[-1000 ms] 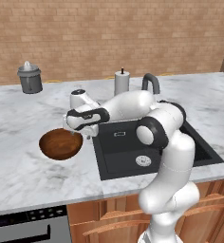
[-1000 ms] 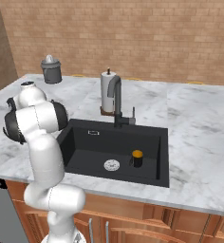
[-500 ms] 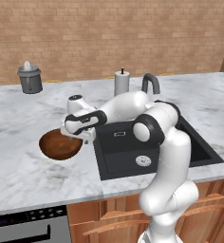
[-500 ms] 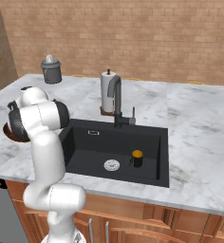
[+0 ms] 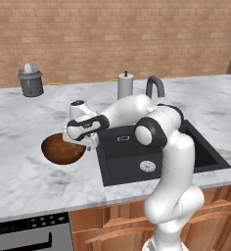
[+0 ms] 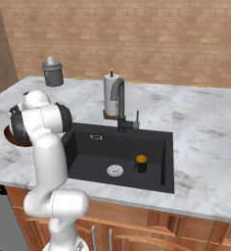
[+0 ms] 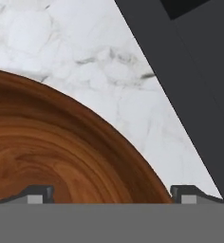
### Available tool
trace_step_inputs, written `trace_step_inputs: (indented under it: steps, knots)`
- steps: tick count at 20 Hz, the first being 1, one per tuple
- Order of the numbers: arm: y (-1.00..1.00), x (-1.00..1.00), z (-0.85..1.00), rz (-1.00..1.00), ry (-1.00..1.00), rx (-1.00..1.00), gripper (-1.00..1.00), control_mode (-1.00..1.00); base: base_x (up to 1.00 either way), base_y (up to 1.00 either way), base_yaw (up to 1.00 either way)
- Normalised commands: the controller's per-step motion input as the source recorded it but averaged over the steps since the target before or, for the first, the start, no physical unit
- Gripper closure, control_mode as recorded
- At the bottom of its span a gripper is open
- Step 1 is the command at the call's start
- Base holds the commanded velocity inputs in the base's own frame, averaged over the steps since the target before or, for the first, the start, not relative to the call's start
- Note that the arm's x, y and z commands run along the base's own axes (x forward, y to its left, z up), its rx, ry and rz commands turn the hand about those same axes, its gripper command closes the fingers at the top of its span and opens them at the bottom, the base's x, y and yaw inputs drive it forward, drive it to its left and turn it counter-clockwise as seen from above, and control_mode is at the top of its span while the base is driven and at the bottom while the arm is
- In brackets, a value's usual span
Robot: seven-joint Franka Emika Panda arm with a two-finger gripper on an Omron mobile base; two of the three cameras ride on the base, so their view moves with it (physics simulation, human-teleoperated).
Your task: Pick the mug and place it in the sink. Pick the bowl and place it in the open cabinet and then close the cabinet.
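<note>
The dark brown wooden bowl (image 5: 58, 149) sits on the marble counter just left of the black sink (image 5: 122, 162). My gripper (image 5: 82, 143) hangs low over the bowl's right rim. In the hand view the gripper (image 7: 111, 195) is open, its tips spread wide with the bowl (image 7: 52, 156) and its rim between them. From the right base view the bowl (image 6: 11, 137) peeks out behind the arm. The mug (image 6: 141, 163), dark with an orange top, stands in the sink (image 6: 88, 147) beside the round drain. The cabinet is in view below the counter.
A dark gooseneck faucet (image 5: 155, 86) and a paper towel roll (image 5: 125, 86) stand behind the sink. A grey canister (image 5: 30, 81) sits at the counter's back left. An oven front (image 5: 29, 235) shows below the counter's front edge.
The hand has come down and slightly left, closer onto the bowl's right rim. The bowl and the mug have not moved.
</note>
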Motion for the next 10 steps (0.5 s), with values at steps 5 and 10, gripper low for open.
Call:
trace_step_inputs:
  steps: [5,10]
  knots:
    - [0.02,0.0,-0.01,0.0,0.0,0.0,1.0,-1.0,0.0,0.0,0.0]
    - [0.05,-0.03,0.1,0.0,-0.06,-0.01,1.0,-1.0,0.0,0.0,0.0]
